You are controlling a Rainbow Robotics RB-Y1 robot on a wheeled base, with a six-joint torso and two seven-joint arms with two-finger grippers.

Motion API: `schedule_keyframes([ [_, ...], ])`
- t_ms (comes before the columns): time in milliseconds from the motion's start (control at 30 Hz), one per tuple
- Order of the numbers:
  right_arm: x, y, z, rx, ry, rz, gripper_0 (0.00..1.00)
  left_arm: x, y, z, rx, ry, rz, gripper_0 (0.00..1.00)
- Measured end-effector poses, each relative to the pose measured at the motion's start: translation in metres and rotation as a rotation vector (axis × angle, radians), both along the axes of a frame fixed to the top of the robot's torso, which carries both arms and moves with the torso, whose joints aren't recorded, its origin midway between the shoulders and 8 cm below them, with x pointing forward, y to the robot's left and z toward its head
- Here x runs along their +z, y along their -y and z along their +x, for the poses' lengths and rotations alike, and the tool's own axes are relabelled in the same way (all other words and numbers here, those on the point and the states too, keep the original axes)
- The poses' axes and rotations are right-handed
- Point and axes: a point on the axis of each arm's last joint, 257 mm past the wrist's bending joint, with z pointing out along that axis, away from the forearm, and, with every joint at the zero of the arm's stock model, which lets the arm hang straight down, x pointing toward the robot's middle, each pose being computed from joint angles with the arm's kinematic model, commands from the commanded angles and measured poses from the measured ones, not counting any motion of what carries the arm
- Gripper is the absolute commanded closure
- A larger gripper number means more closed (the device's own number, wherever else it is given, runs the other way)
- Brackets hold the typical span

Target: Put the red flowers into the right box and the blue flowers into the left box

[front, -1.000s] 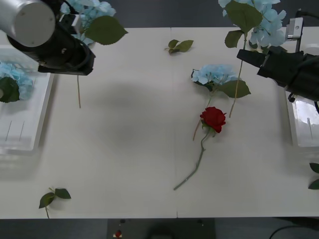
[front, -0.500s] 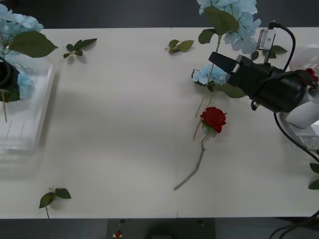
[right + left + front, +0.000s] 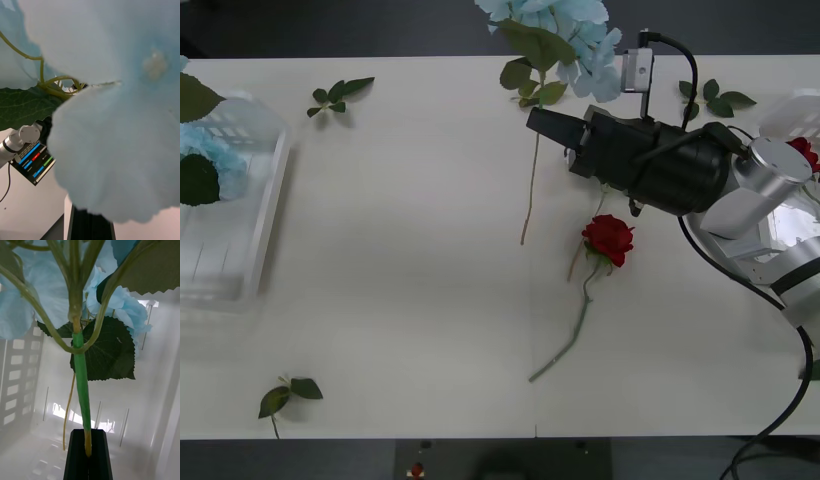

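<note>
right gripper (image 3: 542,122): above table centre-right, fingers pointing toward the robot's left, clamped on a blue flower stem
held blue flower (image 3: 565,25): cluster up at the far edge, thin stem (image 3: 530,185) hanging down to just above the table; in the right wrist view its petals (image 3: 123,112) press close to the camera
left gripper (image 3: 88,453): over the left box, black fingers closed on the green stem (image 3: 80,371) of another blue flower, bloom and big leaf (image 3: 108,348) lying over the bin floor
left box (image 3: 250,240): at the table's left edge, blue cluster (image 3: 205,160) with dark leaves inside
right box (image 3: 790,110): at the right edge, partly behind the right arm, a bit of red (image 3: 805,150) in it
red flower (image 3: 608,238): on the table just below the right gripper, stem running toward the front edge
another stem (image 3: 580,250): beside the rose, bloom hidden under the arm
leaf sprigs: far left (image 3: 338,93), near front left (image 3: 290,393), far right (image 3: 718,98)
table (image 3: 400,280): white
</note>
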Motion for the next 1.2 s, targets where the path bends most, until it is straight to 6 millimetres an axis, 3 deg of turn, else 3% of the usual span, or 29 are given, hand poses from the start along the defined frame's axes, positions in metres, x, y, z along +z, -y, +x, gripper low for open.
schedule_keyframes([
  [333, 0.001, -0.034, -0.005, 0.035, -0.001, -0.014, 1.0, -0.054, -0.022, -0.003, 0.001, -0.05, 0.054, 1.0],
  [633, 0.017, -0.052, -0.006, 0.039, -0.009, 0.063, 1.0, -0.061, -0.037, -0.01, 0.029, -0.072, 0.073, 0.99],
  [667, 0.016, -0.052, -0.006, 0.04, -0.01, 0.063, 1.0, -0.061, -0.037, -0.01, 0.029, -0.072, 0.074, 0.91],
  [733, 0.016, -0.053, -0.007, 0.041, -0.011, 0.061, 1.0, -0.061, -0.037, -0.01, 0.029, -0.072, 0.074, 0.38],
  [767, 0.015, -0.054, -0.008, 0.043, -0.012, 0.06, 1.0, -0.061, -0.037, -0.009, 0.028, -0.071, 0.074, 0.24],
  [867, 0.011, -0.058, -0.011, 0.053, -0.017, 0.052, 1.0, -0.06, -0.036, -0.007, 0.021, -0.062, 0.075, 0.0],
  [1067, -0.002, -0.069, -0.02, 0.083, -0.033, 0.03, 1.0, -0.056, -0.024, -0.002, -0.008, -0.048, 0.069, 0.0],
  [1200, -0.01, -0.076, -0.027, 0.102, -0.043, 0.016, 1.0, -0.054, 0.007, 0.004, -0.075, -0.041, 0.02, 0.0],
])
